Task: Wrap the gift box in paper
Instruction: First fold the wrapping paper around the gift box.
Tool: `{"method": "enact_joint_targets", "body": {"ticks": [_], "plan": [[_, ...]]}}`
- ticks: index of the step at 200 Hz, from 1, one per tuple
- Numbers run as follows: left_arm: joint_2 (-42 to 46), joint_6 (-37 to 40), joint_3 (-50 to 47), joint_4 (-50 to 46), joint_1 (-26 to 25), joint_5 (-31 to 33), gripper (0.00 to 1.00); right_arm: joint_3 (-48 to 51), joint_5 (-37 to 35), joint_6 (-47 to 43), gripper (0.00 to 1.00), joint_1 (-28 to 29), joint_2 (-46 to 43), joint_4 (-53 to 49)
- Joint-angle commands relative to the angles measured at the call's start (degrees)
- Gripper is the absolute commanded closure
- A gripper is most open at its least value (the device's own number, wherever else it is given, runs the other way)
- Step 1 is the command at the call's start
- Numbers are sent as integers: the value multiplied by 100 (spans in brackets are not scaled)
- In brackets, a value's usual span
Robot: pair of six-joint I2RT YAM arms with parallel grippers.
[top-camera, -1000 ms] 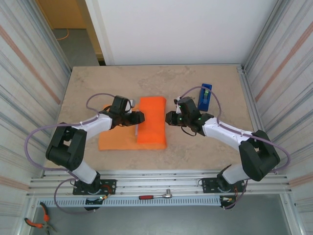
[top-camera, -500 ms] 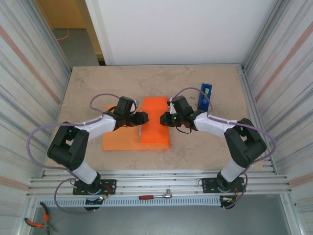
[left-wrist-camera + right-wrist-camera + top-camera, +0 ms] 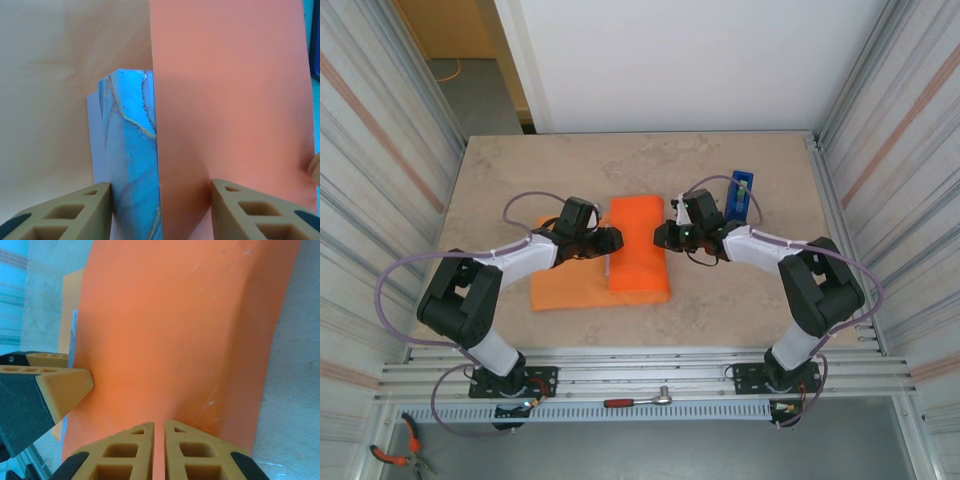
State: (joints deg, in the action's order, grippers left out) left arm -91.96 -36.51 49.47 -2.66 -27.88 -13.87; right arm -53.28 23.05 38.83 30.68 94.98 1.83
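Paper (image 3: pixel 640 250) folded over gift box (image 3: pixel 125 150), left claw (image 3: pixel 613 240) still agape, right claw (image 3: pixel 660 236) closed, now nearer

Matt, smooth orange paper (image 3: pixel 642 255), beige marbled stone-look tabletop (image 3: pixel 520 170), glossy blue plastic tape dispenser (image 3: pixel 741 197), striped fabric side curtains (image 3: pixel 380 150).

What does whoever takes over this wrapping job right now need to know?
The left gripper has its fingers open, straddling the left edge of the folded flap over the gift box.
The right gripper has its fingers shut, tips at the flap's right side.
The paper lies mid-table, its right part folded over the box. A blue marbled strip of the box shows beside the flap. The tape dispenser stands to the right.
Done: first flap over.
Left: fold the left part over, tape, close the ends.
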Motion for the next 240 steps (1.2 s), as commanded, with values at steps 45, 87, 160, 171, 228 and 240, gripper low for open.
{"method": "enact_joint_targets", "body": {"ticks": [45, 87, 160, 171, 228, 240], "plan": [[-182, 122, -70, -416, -73, 176, 50, 182, -314, 64, 59, -131, -502, -167], [-198, 188, 1, -481, -84, 161, 50, 496, -270, 477, 54, -93, -300, 90], [-309, 161, 160, -497, -293, 135, 51, 924, 17, 1130, 60, -84, 49, 997], [-326, 146, 137, -516, -306, 190, 51, 919, 44, 1106, 58, -167, 7, 978], [-384, 109, 37, -516, -301, 348, 51, 457, -22, 604, 52, -754, -578, 111], [-384, 110, 27, -516, -297, 347, 51, 184, 39, 394, 53, -769, -555, -170]]}}
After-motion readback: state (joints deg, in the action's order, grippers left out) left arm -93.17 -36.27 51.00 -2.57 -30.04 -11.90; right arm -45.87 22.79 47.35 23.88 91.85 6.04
